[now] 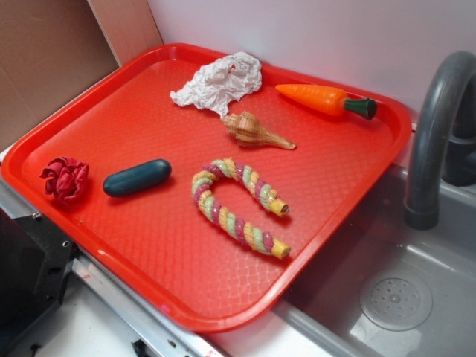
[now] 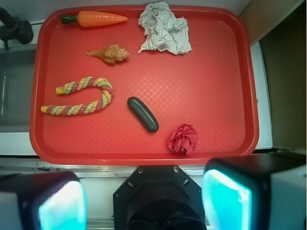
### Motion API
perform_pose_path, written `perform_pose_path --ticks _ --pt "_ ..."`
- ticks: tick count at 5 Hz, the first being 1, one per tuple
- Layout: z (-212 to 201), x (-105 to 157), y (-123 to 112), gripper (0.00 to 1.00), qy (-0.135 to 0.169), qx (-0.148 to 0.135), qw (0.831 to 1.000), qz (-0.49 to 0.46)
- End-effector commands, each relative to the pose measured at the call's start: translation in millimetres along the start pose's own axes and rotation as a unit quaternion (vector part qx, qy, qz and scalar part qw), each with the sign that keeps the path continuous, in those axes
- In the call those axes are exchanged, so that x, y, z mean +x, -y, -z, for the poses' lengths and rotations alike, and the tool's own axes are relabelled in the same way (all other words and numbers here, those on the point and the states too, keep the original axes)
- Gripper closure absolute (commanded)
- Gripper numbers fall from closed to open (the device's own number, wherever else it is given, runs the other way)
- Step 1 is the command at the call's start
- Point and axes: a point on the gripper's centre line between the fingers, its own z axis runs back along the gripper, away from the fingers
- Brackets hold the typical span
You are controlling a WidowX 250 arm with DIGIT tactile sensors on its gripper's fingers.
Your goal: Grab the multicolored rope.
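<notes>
Claw: two teal-padded fingers (image 2: 62, 206) fill the bottom of the wrist view, one at each lower corner, with the gripper (image 2: 144, 203) midway between them; they stand wide apart and hold nothing.
Claw position: it hangs off the tray, beyond the near rim at about 6 o'clock, well apart from everything on the tray (image 2: 216, 86).
Multicolored rope: the multicolored rope (image 2: 84, 98) lies flat on the tray's left half, toward 10 o'clock from the claw in the wrist view.
Rope shape: a U on its side, bend toward the tray's middle, both yellow-capped ends pointing to 9 o'clock; the two legs run roughly 3-to-9, the lower one longer.
Neighbours: a dark green capsule (image 2: 143, 114) sits just beside the bend at its 4 o'clock; a tan seashell (image 2: 109, 54) lies near, at the rope's 12 o'clock; neither touches it.
Farther off: orange carrot (image 2: 96, 18) along the far rim, crumpled white cloth (image 2: 163, 28) at about 1 o'clock, red crumpled wad (image 2: 183, 139) near the claw's 1 o'clock.
Judgement: the claw likely needs to travel forward and left, then straddle one leg across its width.
Exterior view: the rope (image 1: 234, 204) is untouched, no arm over it.
</notes>
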Motion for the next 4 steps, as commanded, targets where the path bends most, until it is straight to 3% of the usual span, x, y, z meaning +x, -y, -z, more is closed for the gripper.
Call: perform_pose_path --ticks 1,2,3,4 --pt "0.0 0.0 0.0 0.00 0.000 0.000 1.000 0.000" --pt "30.2 21.3 25.6 0.00 -0.023 0.027 0.991 0.128" --pt "49.6 33.9 43.2 0.00 -0.034 0.020 0.967 0.250" --pt "85.6 41.3 63.4 0.00 -0.043 0.027 0.928 0.370"
